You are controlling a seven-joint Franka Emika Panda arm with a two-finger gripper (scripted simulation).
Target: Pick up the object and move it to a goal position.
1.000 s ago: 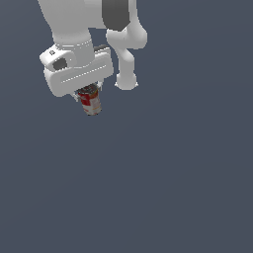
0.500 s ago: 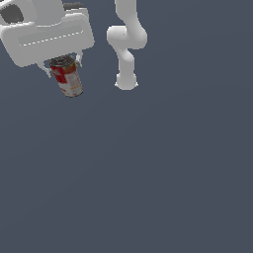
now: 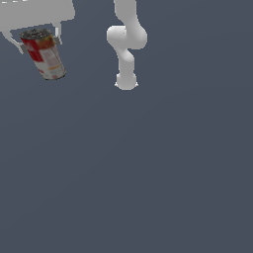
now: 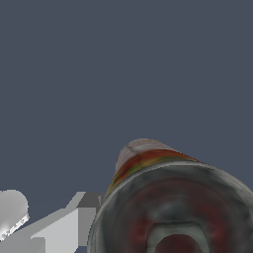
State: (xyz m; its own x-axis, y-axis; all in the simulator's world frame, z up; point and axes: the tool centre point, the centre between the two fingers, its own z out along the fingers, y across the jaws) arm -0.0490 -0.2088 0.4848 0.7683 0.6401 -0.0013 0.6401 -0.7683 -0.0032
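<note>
The object, a small tin can (image 3: 44, 53) with a red-and-white label and a dark metal top, hangs tilted at the exterior view's upper left. My gripper (image 3: 38, 38) is shut on its upper part, one finger on each side, and most of the hand is cut off by the picture's edge. In the wrist view the can (image 4: 173, 207) fills the near foreground, seen from its dark top rim, with a grey finger (image 4: 69, 225) beside it.
The arm's white base and lower links (image 3: 126, 49) stand at the exterior view's upper middle. A plain dark grey floor (image 3: 148, 173) spreads below everything.
The gripper has carried the can toward the exterior view's upper left and closer to the camera, so the can looks larger and the hand is partly out of frame.
</note>
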